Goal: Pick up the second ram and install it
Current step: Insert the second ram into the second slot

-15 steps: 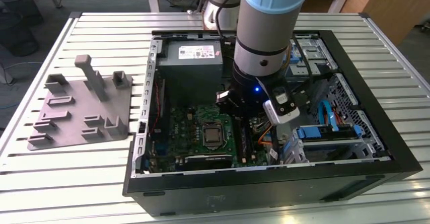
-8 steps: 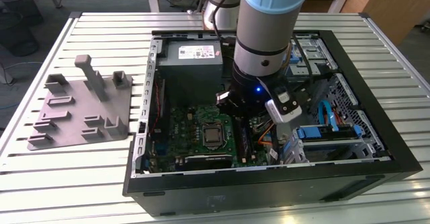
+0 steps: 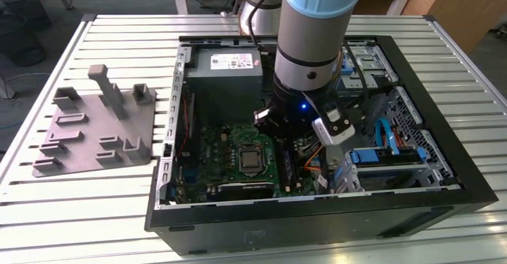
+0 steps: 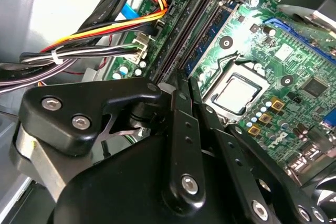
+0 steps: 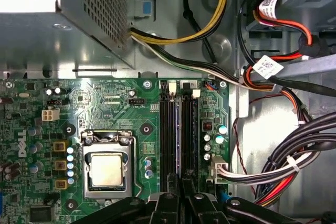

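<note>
Going across in the exterior view from its left: there's a grey parts holder [image 3: 95, 127] on the slatted table [image 3: 47, 216], and I can't see a stick left in it. Then comes the open PC case [image 3: 317, 228] with the arm reaching down into it over the motherboard [image 3: 230, 151]. The blue drive brackets [image 3: 372, 155] sit off at that view's right.

In both wrist views the gripper [image 4: 181, 83] is right down at the memory slots, beside the CPU socket [image 5: 106, 169]. Its 2 fingers [image 5: 169, 203] look brought together with no real gap between them. I can't make out a stick pinched in there.

There is 1 bluish-green strip standing in the slots [image 5: 167, 135], and I'm taking it for the second ram [image 5: 179, 135]. It runs in line with the fingertips, whose tips are just at its near end. Touching or a hair above, I can't tell.

So my guess is we're in the install part, with the pickup done. Seating it would call for a straight push down along the slot with no tilt, enough to click the end latches. The cable bundle [image 5: 294, 166] is near, so there's not much room for drift.
</note>
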Motion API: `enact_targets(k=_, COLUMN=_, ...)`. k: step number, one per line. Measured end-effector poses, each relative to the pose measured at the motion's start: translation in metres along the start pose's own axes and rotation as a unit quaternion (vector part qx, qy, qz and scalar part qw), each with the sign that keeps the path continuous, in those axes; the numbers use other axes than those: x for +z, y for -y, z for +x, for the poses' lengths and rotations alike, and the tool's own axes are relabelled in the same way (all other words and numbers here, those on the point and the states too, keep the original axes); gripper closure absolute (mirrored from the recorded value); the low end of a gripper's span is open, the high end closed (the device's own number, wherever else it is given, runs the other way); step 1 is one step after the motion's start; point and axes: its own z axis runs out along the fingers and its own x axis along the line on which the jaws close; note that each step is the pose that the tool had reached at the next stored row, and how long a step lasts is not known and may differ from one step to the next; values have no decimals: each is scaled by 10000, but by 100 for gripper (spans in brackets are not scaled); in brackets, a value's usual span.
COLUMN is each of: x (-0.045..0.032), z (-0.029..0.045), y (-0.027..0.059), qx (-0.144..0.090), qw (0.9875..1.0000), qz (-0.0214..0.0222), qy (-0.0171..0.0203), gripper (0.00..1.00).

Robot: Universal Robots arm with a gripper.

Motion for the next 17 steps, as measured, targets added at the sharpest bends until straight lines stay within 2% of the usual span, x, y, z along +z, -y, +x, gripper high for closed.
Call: enact_targets(k=17, x=70, z=28, y=-1, qx=-9, qw=10000, qz=-3, qy=0, gripper=87)
